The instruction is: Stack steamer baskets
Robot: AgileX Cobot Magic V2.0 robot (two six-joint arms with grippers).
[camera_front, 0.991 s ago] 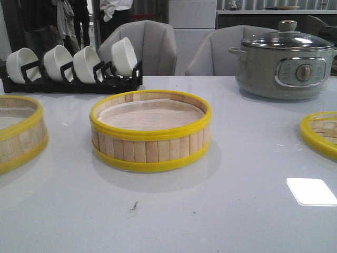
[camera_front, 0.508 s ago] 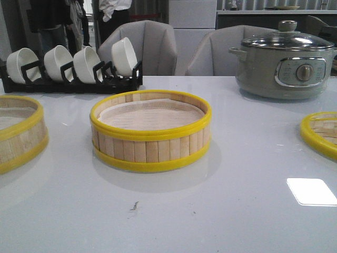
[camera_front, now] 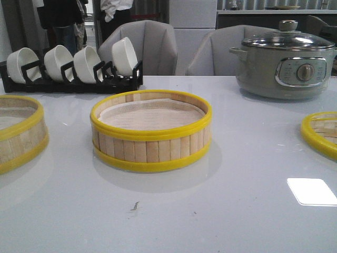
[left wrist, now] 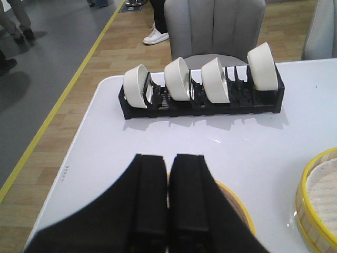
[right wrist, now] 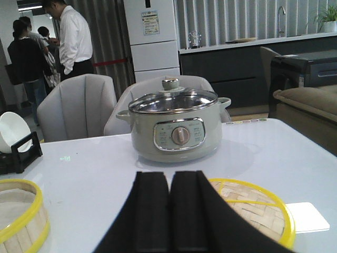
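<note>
Three steamer baskets stand on the white table. The middle basket (camera_front: 151, 132) has pale slat walls, yellow hoops and a white liner inside. The left basket (camera_front: 18, 132) is cut by the frame edge. The right one (camera_front: 321, 132) is low, with a woven bamboo top (right wrist: 258, 208). My left gripper (left wrist: 167, 157) is shut and empty above the left basket's yellow rim (left wrist: 239, 208). My right gripper (right wrist: 169, 175) is shut and empty beside the right basket. Neither gripper shows in the front view.
A black rack (camera_front: 68, 81) with several white bowls stands at the back left, also in the left wrist view (left wrist: 200, 103). The grey-green electric pot (camera_front: 284, 60) with glass lid stands at the back right. Grey chairs and people are behind the table.
Nothing on the table has moved. Only the people in the background have shifted.
</note>
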